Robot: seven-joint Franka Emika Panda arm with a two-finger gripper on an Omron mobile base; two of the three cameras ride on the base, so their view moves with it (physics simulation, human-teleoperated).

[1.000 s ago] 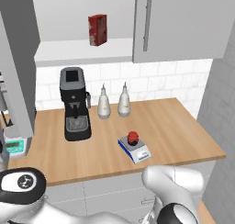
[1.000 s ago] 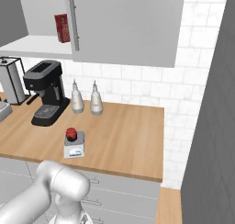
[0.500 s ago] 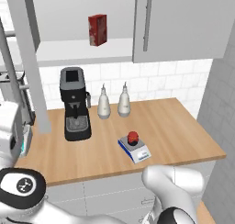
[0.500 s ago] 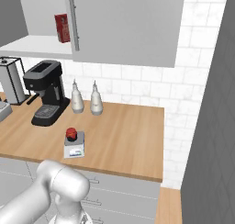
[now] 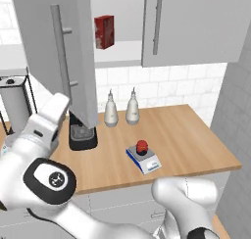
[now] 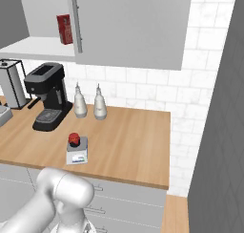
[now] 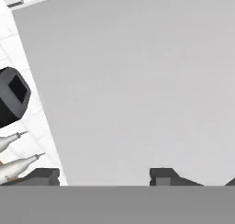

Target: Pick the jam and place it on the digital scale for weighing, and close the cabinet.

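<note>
Jam [image 5: 142, 145] sits on digital scale [image 5: 143, 159] on counter [image 5: 196, 135]; weighing step looks done. Cabinet [image 5: 54, 52] left door half open, close before hand camera. Jaws apart, nothing between. Next: push door shut over shelf with red carton [image 5: 103, 32]

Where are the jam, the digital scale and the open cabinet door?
jam [image 5: 141, 145], left base view, red body.
digital scale [image 5: 150, 165], left base view, front display panel.
cabinet door [image 5: 81, 47], left base view, flat face beside handle.

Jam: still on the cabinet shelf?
No, the jam sits on the digital scale on the counter; the shelf holds a red carton.
</note>
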